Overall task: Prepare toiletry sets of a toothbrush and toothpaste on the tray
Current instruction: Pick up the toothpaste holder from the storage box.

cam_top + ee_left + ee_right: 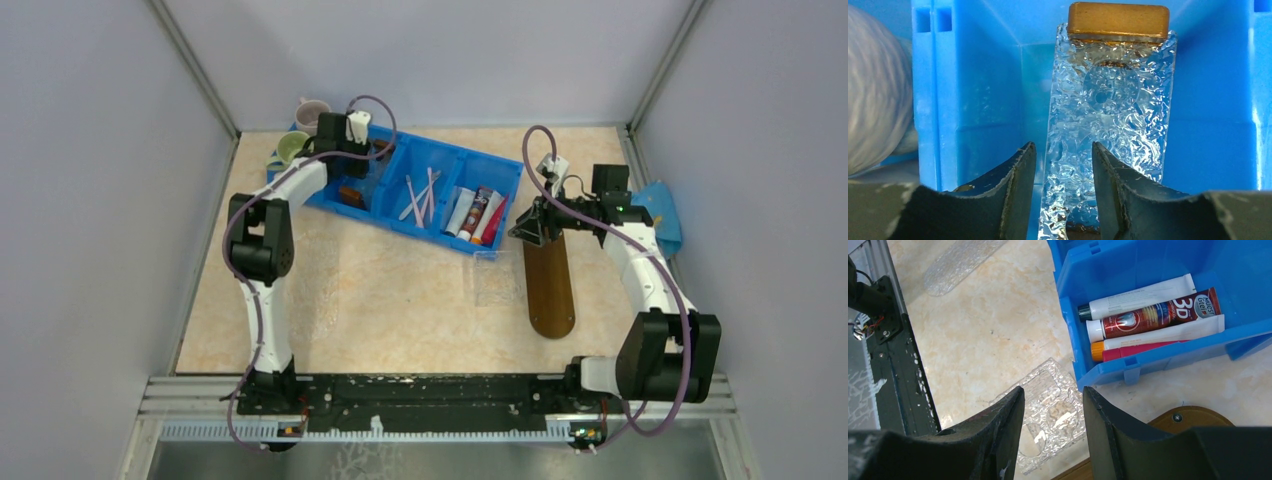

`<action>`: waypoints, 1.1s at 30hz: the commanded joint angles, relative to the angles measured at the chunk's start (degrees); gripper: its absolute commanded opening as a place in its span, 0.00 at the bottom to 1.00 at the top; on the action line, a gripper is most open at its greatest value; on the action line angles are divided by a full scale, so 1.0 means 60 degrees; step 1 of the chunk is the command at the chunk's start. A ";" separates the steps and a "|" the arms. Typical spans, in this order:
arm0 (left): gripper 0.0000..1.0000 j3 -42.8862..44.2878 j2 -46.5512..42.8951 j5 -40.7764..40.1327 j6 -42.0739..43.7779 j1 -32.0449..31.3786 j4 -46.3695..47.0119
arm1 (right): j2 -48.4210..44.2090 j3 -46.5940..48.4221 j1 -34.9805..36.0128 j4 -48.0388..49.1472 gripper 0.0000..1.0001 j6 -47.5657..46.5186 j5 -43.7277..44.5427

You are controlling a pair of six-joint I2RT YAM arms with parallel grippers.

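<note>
Left wrist view first: the left claw [1062, 147] is down inside the blue bin [973, 90]. Its fingers are parted to a middling gap, with a clear crinkly sheet [1108, 100] running up between them. Honestly can't tell if they're pinching it or just straddling it. A brown block [1118, 22] sits at the sheet's far end, by the bin's wall. From the top view, that's the bin's left compartment, towards the far left corner of the table [400, 300].

The right claw [1053, 389] hangs over the table with its fingers about half apart and nothing in them. Right below it there's a second clear sheet [1048, 415] lying flat on the table, just off the bin's near right corner. Next to that is the rounded far end of the tray [550, 285] — the tray runs from under this claw back towards the table's near edge, right of the middle.

All the set stuff is in the bin. The pink and white toothbrushes [420, 197] are in the middle compartment. The toothpaste tubes [1153, 315] are side by side in the right one — white, red and pink ones.

Two mugs stand in the bin's left end, and a blue cloth [660, 215] lies at the table's right edge.
</note>
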 commanded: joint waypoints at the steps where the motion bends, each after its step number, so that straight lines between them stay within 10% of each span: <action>1: 0.49 0.0487 0.0315 0.0573 -0.0150 0.0122 -0.0529 | 0.0013 0.0207 -0.0019 0.0319 0.47 -0.0121 -0.0236; 13: 0.47 0.0682 0.0522 0.0769 -0.0298 0.0192 -0.0695 | 0.0009 0.0206 -0.0019 0.0333 0.47 -0.0107 -0.0285; 21: 0.18 0.0604 0.0191 0.0906 -0.0494 0.0196 -0.0722 | 0.0023 0.0192 -0.0019 0.0362 0.47 -0.0084 -0.0322; 33: 0.13 -0.0849 -0.1505 0.0622 -0.0744 0.0196 0.0450 | 0.0038 0.0135 -0.0016 0.0439 0.47 0.0006 -0.0414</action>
